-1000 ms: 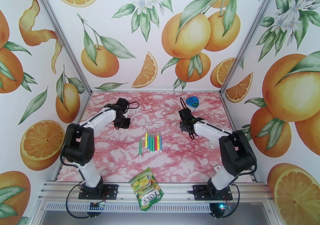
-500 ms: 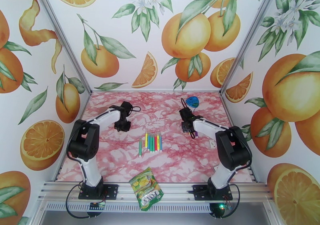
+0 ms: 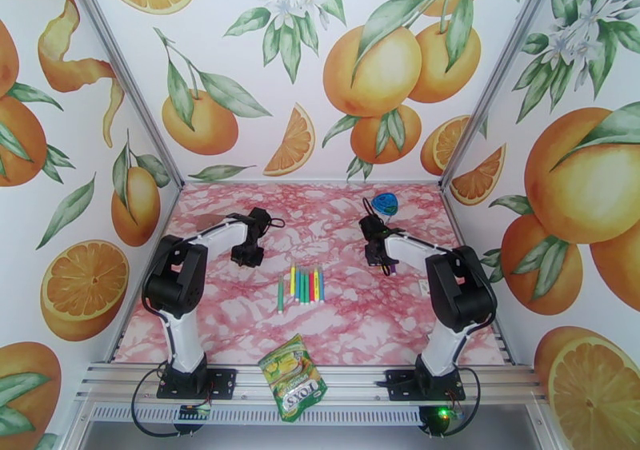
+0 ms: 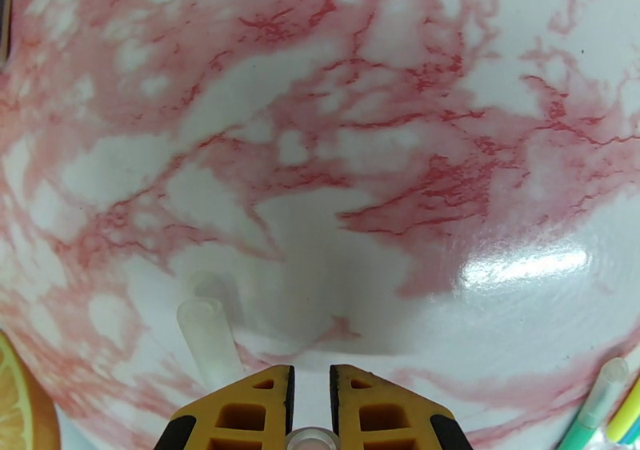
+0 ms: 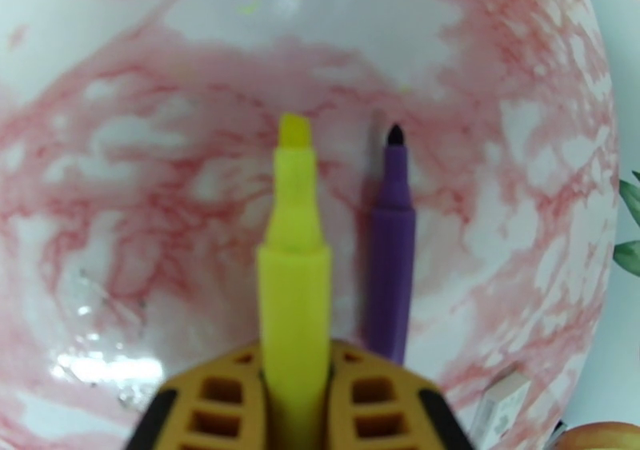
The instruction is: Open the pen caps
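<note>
One clear pen cap (image 4: 206,336) lies on the marbled surface (image 4: 360,124) just beside the left jaws, which pinch narrowly on another clear cap (image 4: 308,440). The right jaws clamp an uncapped yellow marker (image 5: 294,284), an uncapped purple marker (image 5: 390,260) lying just beside it.

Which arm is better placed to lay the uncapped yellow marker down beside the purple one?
Right. The right gripper is shut on the yellow marker, bare tip forward, and the purple marker lies on the table just beside it. The left gripper, across the table, pinches a clear cap.
</note>
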Controlling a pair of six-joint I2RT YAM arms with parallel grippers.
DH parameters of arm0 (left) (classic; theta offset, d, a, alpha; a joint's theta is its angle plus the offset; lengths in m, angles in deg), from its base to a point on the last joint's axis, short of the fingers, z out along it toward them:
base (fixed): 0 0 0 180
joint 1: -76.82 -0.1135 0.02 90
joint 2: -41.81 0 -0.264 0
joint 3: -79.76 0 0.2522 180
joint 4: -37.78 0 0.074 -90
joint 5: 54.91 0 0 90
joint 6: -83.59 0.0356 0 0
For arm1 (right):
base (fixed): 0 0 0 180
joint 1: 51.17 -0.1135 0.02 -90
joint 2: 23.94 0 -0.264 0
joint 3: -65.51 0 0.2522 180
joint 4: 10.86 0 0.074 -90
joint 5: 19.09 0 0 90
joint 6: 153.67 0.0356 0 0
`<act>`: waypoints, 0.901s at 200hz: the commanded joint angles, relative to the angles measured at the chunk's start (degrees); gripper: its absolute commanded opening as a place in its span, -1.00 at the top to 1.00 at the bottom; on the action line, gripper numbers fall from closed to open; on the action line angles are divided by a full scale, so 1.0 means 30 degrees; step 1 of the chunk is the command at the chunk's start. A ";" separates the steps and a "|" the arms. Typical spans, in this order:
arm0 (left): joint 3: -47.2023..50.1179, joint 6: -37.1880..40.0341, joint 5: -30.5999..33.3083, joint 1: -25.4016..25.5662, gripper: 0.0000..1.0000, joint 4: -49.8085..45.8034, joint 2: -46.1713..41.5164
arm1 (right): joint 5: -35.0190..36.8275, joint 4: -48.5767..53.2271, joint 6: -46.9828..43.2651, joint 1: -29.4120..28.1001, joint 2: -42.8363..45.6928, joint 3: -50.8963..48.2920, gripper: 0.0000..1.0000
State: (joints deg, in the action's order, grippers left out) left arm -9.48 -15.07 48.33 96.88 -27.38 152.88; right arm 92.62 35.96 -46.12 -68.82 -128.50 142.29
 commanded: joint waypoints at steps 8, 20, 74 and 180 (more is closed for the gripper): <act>-0.0005 -0.0348 0.0135 0.0024 0.71 0.0096 0.0357 | 0.0820 0.0596 -0.0150 0.0112 -0.0573 0.0584 0.75; -0.0005 -0.0421 0.0013 0.0024 0.69 0.0166 0.0403 | 0.1032 0.0724 -0.0111 0.0097 -0.0669 0.0669 0.74; 0.0024 -0.0451 0.0159 0.0037 0.56 0.0177 0.0536 | 0.1114 0.0992 -0.0098 0.0119 -0.0978 0.0847 0.66; 0.0028 -0.0510 0.0474 0.0035 0.48 -0.0153 0.0246 | 0.1317 0.1141 0.0013 0.0114 -0.0864 0.0767 0.42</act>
State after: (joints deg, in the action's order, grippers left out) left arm -9.46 -16.34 48.63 96.88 -27.22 153.82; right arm 95.09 38.32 -46.10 -68.71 -130.94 143.56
